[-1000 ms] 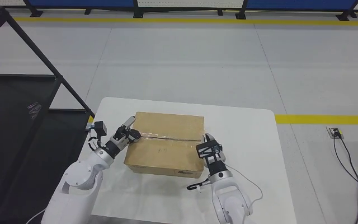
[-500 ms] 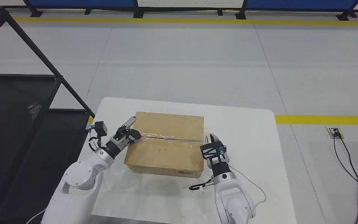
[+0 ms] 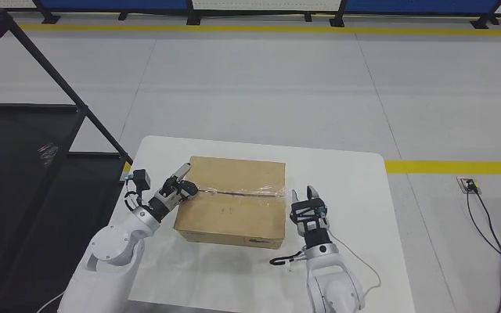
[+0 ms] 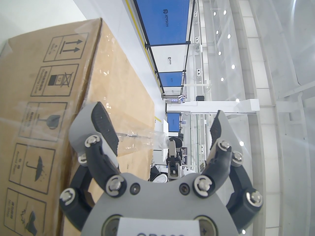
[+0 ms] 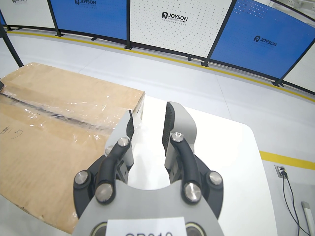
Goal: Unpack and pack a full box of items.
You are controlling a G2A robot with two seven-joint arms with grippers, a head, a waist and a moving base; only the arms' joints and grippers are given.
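A brown cardboard box (image 3: 231, 199) lies in the middle of the white table (image 3: 352, 235), its flaps closed and a strip of clear tape (image 3: 235, 190) running along the top seam. My left gripper (image 3: 185, 180) is open at the box's left end, at the end of the seam. In the left wrist view the left gripper (image 4: 160, 119) has one finger (image 4: 104, 124) against the box (image 4: 49, 87). My right gripper (image 3: 304, 192) is open just off the box's right end, nothing between its fingers. In the right wrist view the right gripper (image 5: 150, 119) stands beside the box (image 5: 49, 128) corner, near the crinkled tape (image 5: 61, 114).
The table's right half and front strip are bare. A black metal frame (image 3: 47, 156) stands off the table's left side. A floor socket with a cable (image 3: 470, 185) lies on the floor far right. Blue and white fence panels (image 5: 172, 20) line the back.
My right gripper has drawn back to the right, off the box's right end that it touched a second ago. The left gripper and the box have kept still.
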